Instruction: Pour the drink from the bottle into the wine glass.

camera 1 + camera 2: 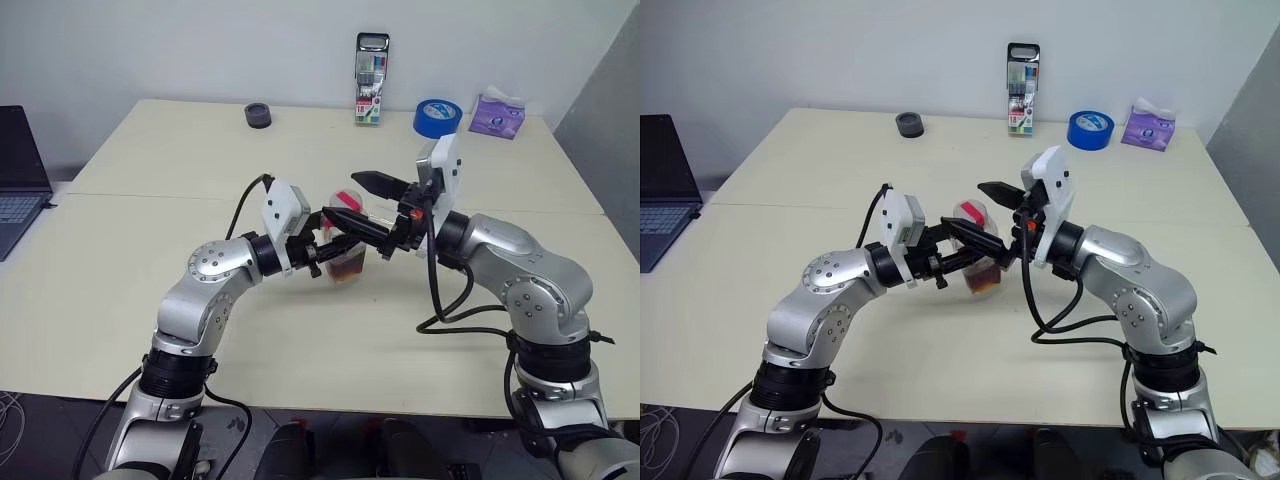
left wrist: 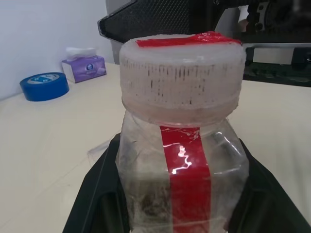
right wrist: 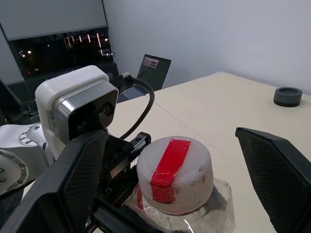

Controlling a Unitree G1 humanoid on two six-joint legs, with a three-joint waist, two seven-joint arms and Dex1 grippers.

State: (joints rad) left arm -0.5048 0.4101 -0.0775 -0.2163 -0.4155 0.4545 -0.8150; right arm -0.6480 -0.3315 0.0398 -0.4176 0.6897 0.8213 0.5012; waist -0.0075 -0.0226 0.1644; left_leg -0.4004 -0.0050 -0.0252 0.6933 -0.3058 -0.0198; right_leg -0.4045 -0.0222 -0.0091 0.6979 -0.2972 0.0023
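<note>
Left gripper (image 1: 335,243) reaching level toward the bottle (image 2: 182,160), fingers clamping its body below the cap, right gripper (image 3: 177,170) angling in from the opposite side, fingers spreading wide on either side of the bottle's cap

The bottle (image 1: 347,252) sits between left end effector (image 1: 335,238) and right end effector (image 1: 365,200).

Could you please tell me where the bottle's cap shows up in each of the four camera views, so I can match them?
Left eye view: the cap sits centre, between the two claws.
Right eye view: centre, slightly left of the right claw.
Left wrist view: upper middle, above the red label strip.
Right wrist view: lower centre.
Shared landmark: the red strip on the cap.
</note>
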